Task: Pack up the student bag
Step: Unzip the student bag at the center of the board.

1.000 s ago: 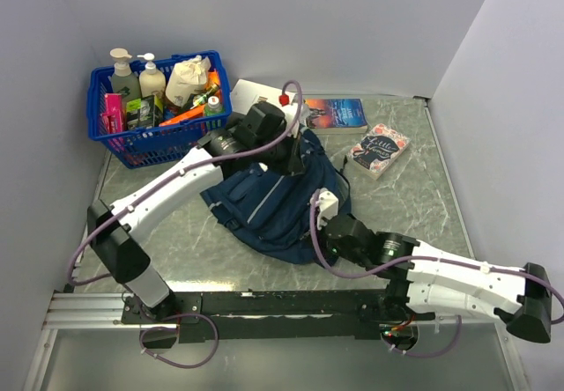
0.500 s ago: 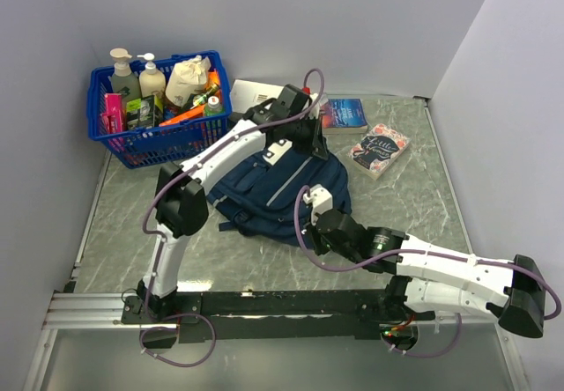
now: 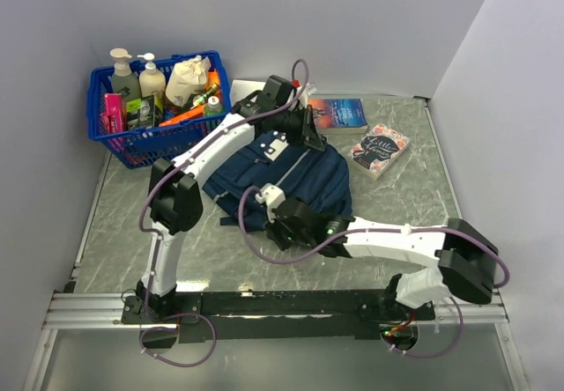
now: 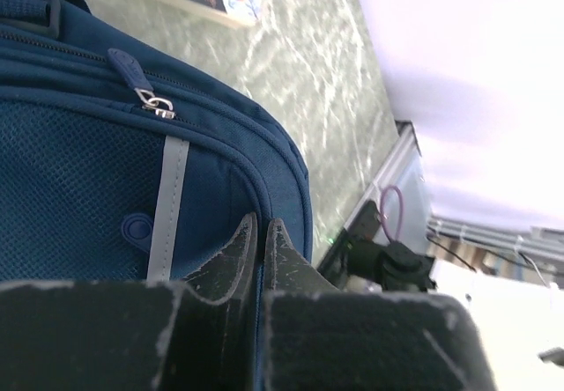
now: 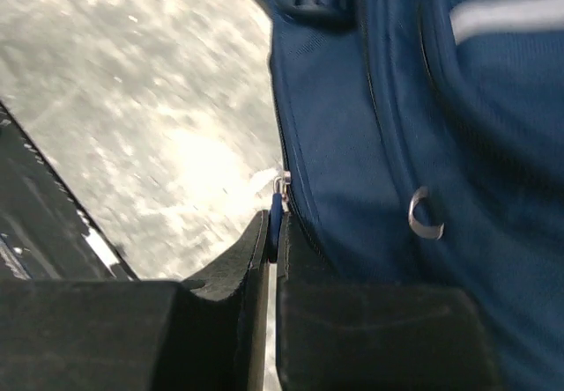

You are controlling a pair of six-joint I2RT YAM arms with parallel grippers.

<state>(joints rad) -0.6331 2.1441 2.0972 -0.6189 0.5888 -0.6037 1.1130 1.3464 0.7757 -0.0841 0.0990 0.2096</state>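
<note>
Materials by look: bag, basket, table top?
Bag: woven navy fabric, matte, likely nylon or polyester; visible weave, mesh panel, stitched seams.
Basket: moulded blue plastic, slightly glossy; rigid lattice walls.
Table top: grey-green marble pattern, faint sheen; stone or laminate, cannot tell.

The student bag [image 3: 308,184] is navy blue with a pale grey stripe [image 4: 167,206], a small white patch [image 3: 269,148] and a silver zip ring [image 4: 156,103], on a table [image 3: 176,224] patterned in grey-green marble with white veins. At its ten o'clock a bright blue lattice basket [image 3: 132,147] shows cream pump bottles [image 3: 123,74], a pink box [image 3: 113,114] and orange pieces. At one o'clock a book [image 3: 339,114] has a deep blue and orange cover, and at two o'clock a second book [image 3: 381,151] is dark with a pink flowered border.
</note>
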